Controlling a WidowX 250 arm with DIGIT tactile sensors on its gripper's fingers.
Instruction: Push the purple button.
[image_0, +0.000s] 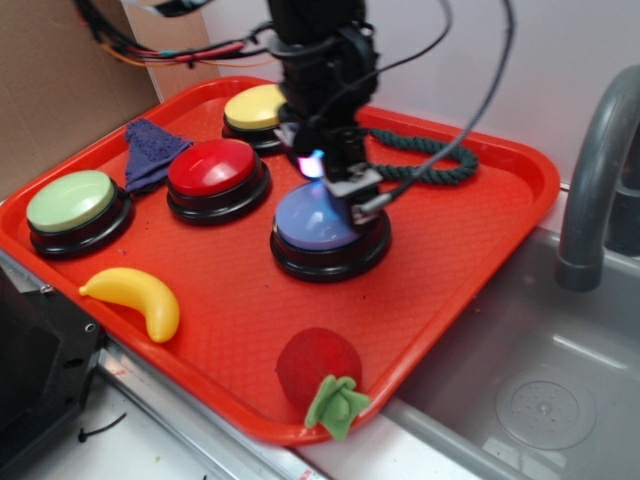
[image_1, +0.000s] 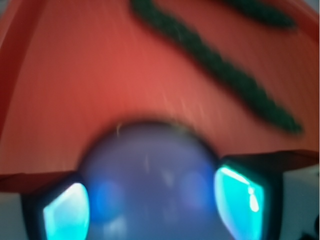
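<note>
— Where's the button (image_0: 318, 222)?
— Right of the red one (image_0: 212, 168), under my gripper (image_0: 345, 185). Jaws spread, holding nothing.
— Handling?
— Stiff, slick dome, I reckon; press dead centre.

purple button (image_0: 318, 228) on tray (image_0: 470, 250), rope (image_0: 430, 160) behind, banana (image_0: 135, 298) left

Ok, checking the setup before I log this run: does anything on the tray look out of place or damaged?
Nothing looks damaged or spilled. The gripper sits over the purple button. The loose items include the dark cloth lying crumpled between buttons and the green rope at the back of the red tray.
</note>
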